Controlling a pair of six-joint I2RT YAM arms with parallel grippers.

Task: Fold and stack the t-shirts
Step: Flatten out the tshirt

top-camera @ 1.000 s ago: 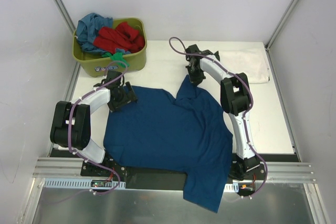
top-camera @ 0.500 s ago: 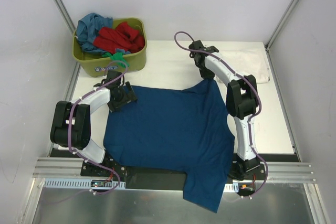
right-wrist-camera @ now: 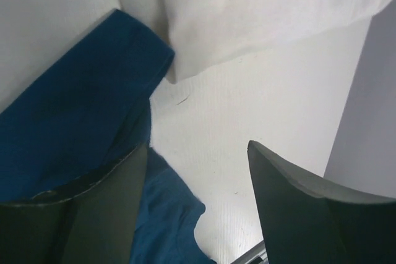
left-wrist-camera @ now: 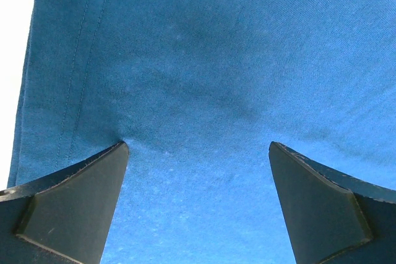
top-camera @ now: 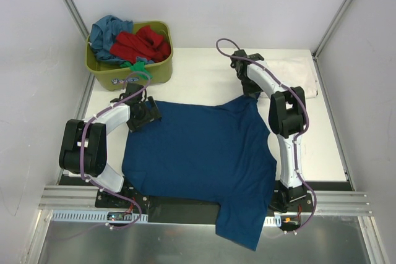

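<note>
Top external: blue t-shirt [top-camera: 198, 153] spread centre frame, likely flattening step. Left gripper [left-wrist-camera: 198, 143] wide; right gripper [right-wrist-camera: 198, 146] parted, empty. Next: grasp edge, fold.

white t-shirt [right-wrist-camera: 266, 10]: at far right of table | blue t-shirt [top-camera: 198, 153]: far-right corner under right arm [top-camera: 281, 115]

left arm [top-camera: 102, 119] folded, left tool [left-wrist-camera: 198, 146] spread wide (pointing down) | right arm [top-camera: 286, 119] extended far, right tool [right-wrist-camera: 198, 146] parted

One blue t-shirt [top-camera: 198, 153], one white t-shirt [top-camera: 297, 75], one tub [top-camera: 158, 73], two arms [top-camera: 281, 115]
</note>
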